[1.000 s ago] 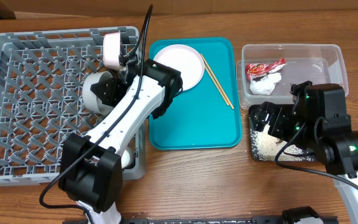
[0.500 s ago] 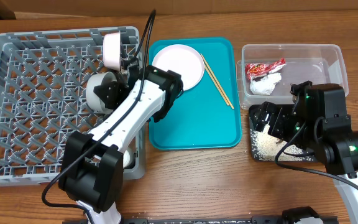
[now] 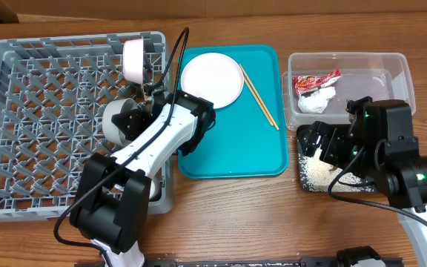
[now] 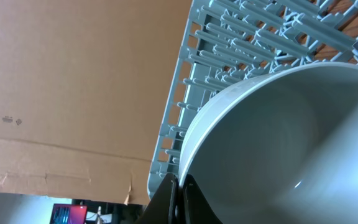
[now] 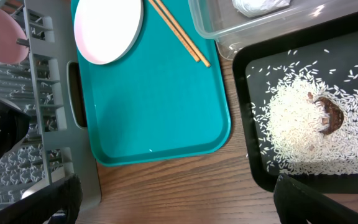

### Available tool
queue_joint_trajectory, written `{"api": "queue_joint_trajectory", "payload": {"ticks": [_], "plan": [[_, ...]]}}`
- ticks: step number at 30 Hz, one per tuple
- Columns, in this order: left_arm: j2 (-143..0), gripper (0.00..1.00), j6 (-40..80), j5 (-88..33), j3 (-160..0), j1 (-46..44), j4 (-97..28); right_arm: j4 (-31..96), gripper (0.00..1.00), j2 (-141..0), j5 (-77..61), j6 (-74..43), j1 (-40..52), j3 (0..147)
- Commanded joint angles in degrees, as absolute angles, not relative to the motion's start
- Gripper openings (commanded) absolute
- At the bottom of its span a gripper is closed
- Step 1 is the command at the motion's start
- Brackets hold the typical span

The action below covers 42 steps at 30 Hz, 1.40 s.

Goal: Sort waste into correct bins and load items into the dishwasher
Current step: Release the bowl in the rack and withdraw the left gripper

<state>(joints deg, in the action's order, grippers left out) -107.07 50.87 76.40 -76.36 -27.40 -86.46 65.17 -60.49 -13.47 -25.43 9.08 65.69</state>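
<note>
My left gripper [image 3: 139, 113] is shut on the rim of a small white bowl [image 3: 117, 119] and holds it on edge over the right side of the grey dish rack [image 3: 21, 148]. The left wrist view shows the fingers [image 4: 179, 190] pinching the bowl's rim [image 4: 278, 137]. A pinkish-white bowl [image 3: 133, 59] stands in the rack's back right. The white plate [image 3: 212, 80] and the chopsticks [image 3: 258, 95] lie on the teal tray [image 3: 232, 148]. The red-and-white wrapper [image 3: 316, 80] and the tissue [image 3: 317, 99] are in the clear tub [image 3: 376, 74]. Rice [image 5: 303, 130] lies in the black tray [image 5: 253, 74]. My right gripper [image 3: 321, 141] is open and empty above that tray's left edge.
The rack's right wall [image 5: 42, 93] stands close beside the teal tray [image 5: 160, 93]. Bare wooden table [image 5: 179, 186] lies below my open right fingers. A cardboard box [image 4: 73, 81] stands beyond the rack.
My left gripper has moved the small white bowl a little toward the table's front, over the rack. The right arm has not moved.
</note>
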Motion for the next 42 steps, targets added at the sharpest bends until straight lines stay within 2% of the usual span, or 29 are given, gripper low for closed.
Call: {"api": "queue_joint_trajectory", "payload": {"ticks": [1, 10, 17, 26, 33, 35, 38, 42], "plan": [[-107.6, 0.04, 52.7, 79.7, -76.2, -27.5, -86.3, 64.9, 1.00, -60.3, -13.1, -25.2, 8.9, 66.8], [-107.6, 0.09, 52.7, 79.5, -76.2, -29.0, -86.2, 64.9, 1.00, -60.3, -13.1, -25.2, 8.9, 66.8], [-107.6, 0.04, 52.5, 79.5, -76.2, -29.6, -85.5, 64.9, 1.00, -60.3, -13.1, -25.2, 8.9, 66.8], [-107.6, 0.04, 47.7, 79.5, -76.2, -29.3, -82.3, 64.9, 1.00, -60.3, -13.1, -25.2, 8.9, 66.8], [-107.6, 0.10, 47.5, 80.4, -76.2, -30.8, -80.6, 64.9, 1.00, -60.3, -13.1, -25.2, 8.9, 66.8], [-107.6, 0.15, 47.5, 81.1, -76.2, -31.0, -80.7, 64.9, 1.00, -60.3, -13.1, -25.2, 8.9, 66.8], [-107.6, 0.42, 47.2, 81.6, -76.2, -31.3, -80.7, 64.9, 1.00, -60.3, -13.1, -25.3, 8.9, 66.8], [-107.6, 0.66, 46.3, 81.6, -76.3, -31.7, -80.7, 64.9, 1.00, -60.3, -13.1, -25.2, 8.9, 66.8]]}}
